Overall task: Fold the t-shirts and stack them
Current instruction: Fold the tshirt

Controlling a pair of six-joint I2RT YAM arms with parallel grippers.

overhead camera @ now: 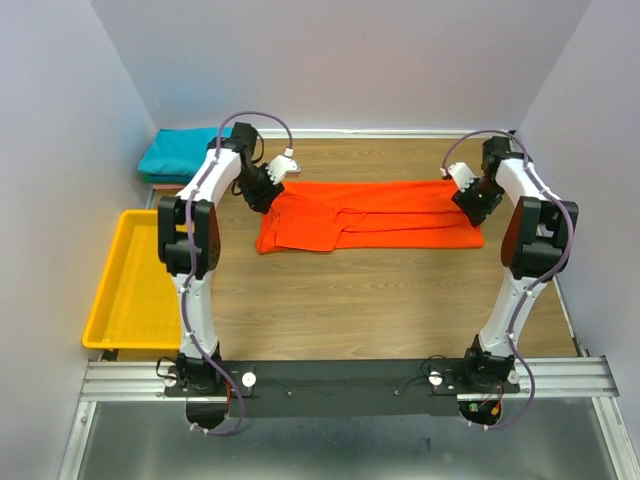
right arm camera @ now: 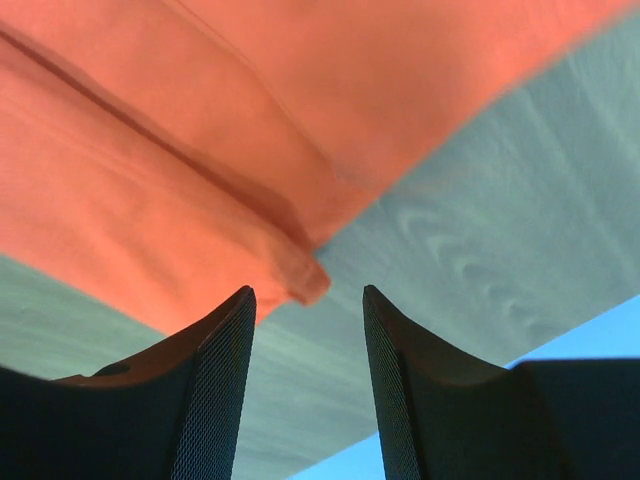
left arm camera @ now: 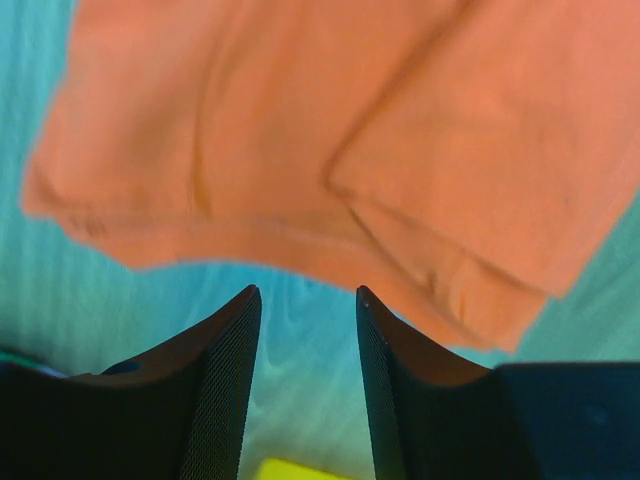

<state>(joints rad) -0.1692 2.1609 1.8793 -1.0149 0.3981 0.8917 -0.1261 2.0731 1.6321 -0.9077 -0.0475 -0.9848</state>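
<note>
T-shirts in view number two. One orange-red t-shirt (overhead camera: pixel 380 215) lies flat on the counter (overhead camera: pixel 380 300), folded into a long band that runs left to right across the far half. One teal t-shirt (overhead camera: pixel 180 152) sits folded in the far left corner; a thin darker layer shows under it, and I cannot tell what that is. There is one yellow tray (overhead camera: pixel 130 285), set at the counter's left edge just beside the left arm.

Two end effectors are in view, one at each end of the orange-red band. The left end effector (overhead camera: pixel 263 190) is at the wider left end, where a folded layer overlaps. In its wrist view, the left end effector (left arm camera: pixel 308 292) has its jaws about half apart with nothing between them, and the cloth's near edge runs just beyond the fingertips. The right end effector (overhead camera: pixel 471 202) is at the square right end. In its wrist view, the right end effector (right arm camera: pixel 308 290) is likewise parted and holding nothing, with the shirt's corner just ahead of one fingertip.

A broad strip of bare wood separates the shirt's near edge from the arm bases. Pale walls close in the left, far and right sides.
</note>
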